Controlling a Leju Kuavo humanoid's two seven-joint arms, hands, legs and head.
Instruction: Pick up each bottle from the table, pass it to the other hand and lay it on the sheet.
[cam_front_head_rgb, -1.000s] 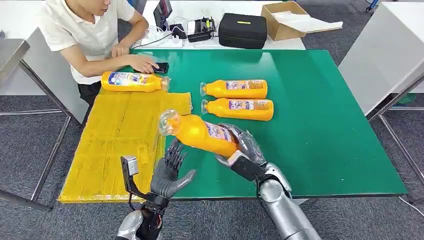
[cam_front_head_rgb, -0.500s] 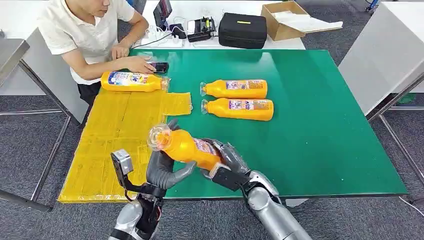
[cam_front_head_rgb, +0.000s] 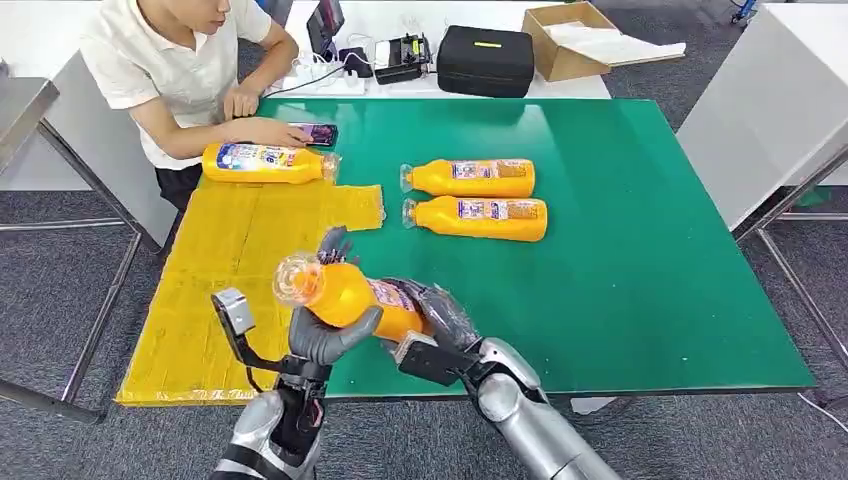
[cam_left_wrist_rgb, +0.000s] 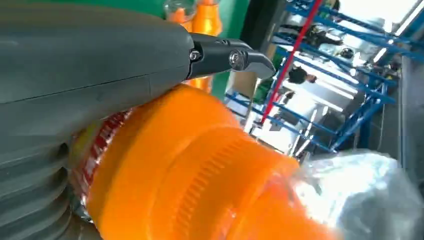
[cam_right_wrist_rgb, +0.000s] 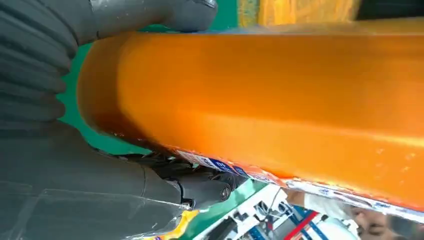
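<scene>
An orange bottle (cam_front_head_rgb: 345, 295) hangs over the near table edge, its clear cap toward the yellow sheet (cam_front_head_rgb: 230, 290). My right hand (cam_front_head_rgb: 430, 318) grips its base end (cam_right_wrist_rgb: 280, 95). My left hand (cam_front_head_rgb: 325, 335) is open around it near the neck, thumb across the front and fingers (cam_front_head_rgb: 335, 245) rising behind. The left wrist view shows a finger beside the bottle's shoulder (cam_left_wrist_rgb: 200, 170). Another bottle (cam_front_head_rgb: 265, 162) lies at the sheet's far end. Two more bottles (cam_front_head_rgb: 470, 178) (cam_front_head_rgb: 480, 218) lie side by side on the green table (cam_front_head_rgb: 620, 260).
A person (cam_front_head_rgb: 170, 70) sits at the far left corner with a hand by a phone (cam_front_head_rgb: 315, 133). A black case (cam_front_head_rgb: 485, 60) and a cardboard box (cam_front_head_rgb: 570, 40) stand behind the table. The table's right third is bare.
My right hand has carried the bottle left and toward me. My left hand, still open, has risen to the bottle's neck end.
</scene>
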